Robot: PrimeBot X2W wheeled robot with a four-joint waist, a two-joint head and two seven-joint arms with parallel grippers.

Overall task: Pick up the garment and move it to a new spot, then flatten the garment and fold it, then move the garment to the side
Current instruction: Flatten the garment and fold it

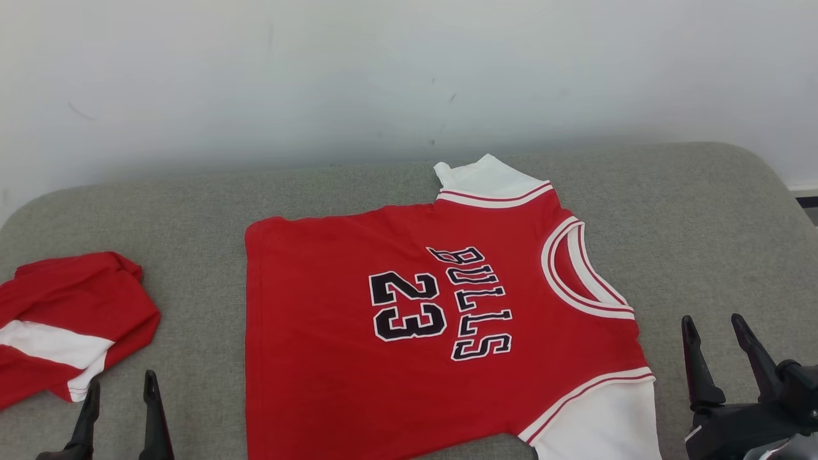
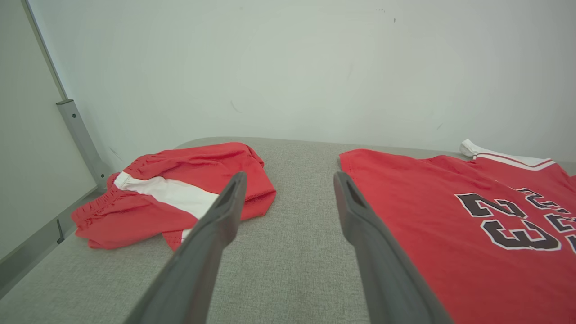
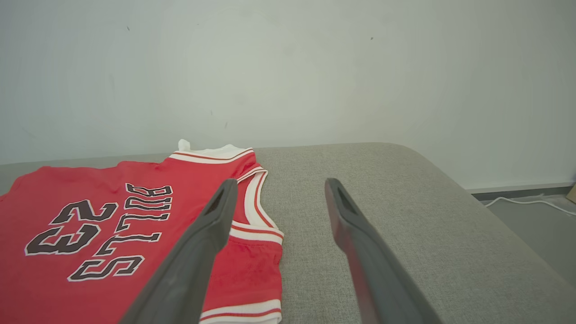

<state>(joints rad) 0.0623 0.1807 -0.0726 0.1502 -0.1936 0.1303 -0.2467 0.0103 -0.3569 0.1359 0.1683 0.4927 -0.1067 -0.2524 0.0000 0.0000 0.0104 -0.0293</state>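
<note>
**Jersey lying flat, both grippers gaping wide and empty**

In the head view the red jersey [image 1: 409,332] is lying spread flat at the middle of the grey pad [image 1: 192,198], with its number 23 and lettering facing up. Its collar is pointing to 3 o'clock and its hem to 9 o'clock. One white sleeve is reaching toward 12 o'clock, the other toward 5 o'clock at the pad's near edge. The red-and-white shorts [image 1: 64,319] are lying bunched at 9 o'clock, apart from the jersey. The left gripper [image 1: 123,380] is showing at 7 o'clock, pointing at the bare strip between shorts and hem, its fingers standing wide apart and holding nothing. The right gripper [image 1: 712,319] is showing at 4 o'clock, near the collar, its fingers likewise spreading wide and gripping nothing. A pale wall [image 1: 319,76] is rising behind the pad at 12 o'clock. In the right wrist view a white cable [image 3: 531,201] is trailing on the floor [image 3: 540,225] at 3 o'clock
</note>
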